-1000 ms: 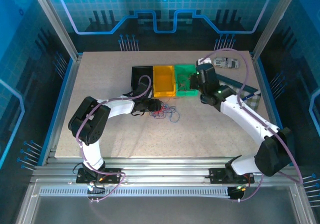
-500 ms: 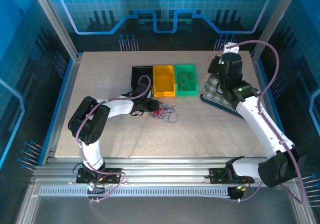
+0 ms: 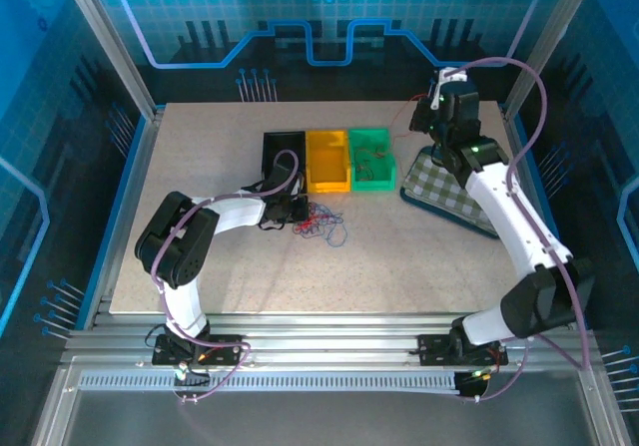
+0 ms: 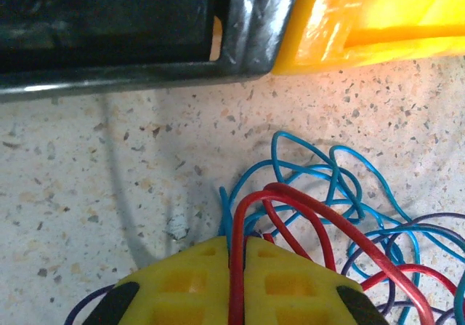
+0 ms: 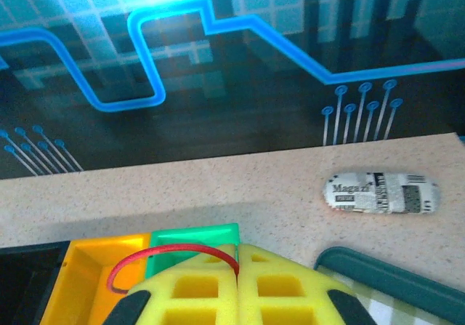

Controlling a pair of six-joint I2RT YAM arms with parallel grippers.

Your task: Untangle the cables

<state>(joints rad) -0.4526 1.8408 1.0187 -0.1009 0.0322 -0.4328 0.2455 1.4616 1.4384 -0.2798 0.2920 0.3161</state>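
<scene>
Now — I read the left gripper (image 4: pixel 237 285) pressed together, pinching one red wire (image 4: pixel 278 188) of the cables (image 3: pixel 321 224); they sprawl just ahead of it, trailing to its right. The right gripper (image 5: pixel 238 278), also shut, clamps a red loop (image 5: pixel 167 251) — left arm is nearer.

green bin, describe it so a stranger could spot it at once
On the far half of the table, three small bins stand in a row. The green bin is the rightmost, beside the checkered tray; its neighbours are the yellow bin and black bin.
</scene>
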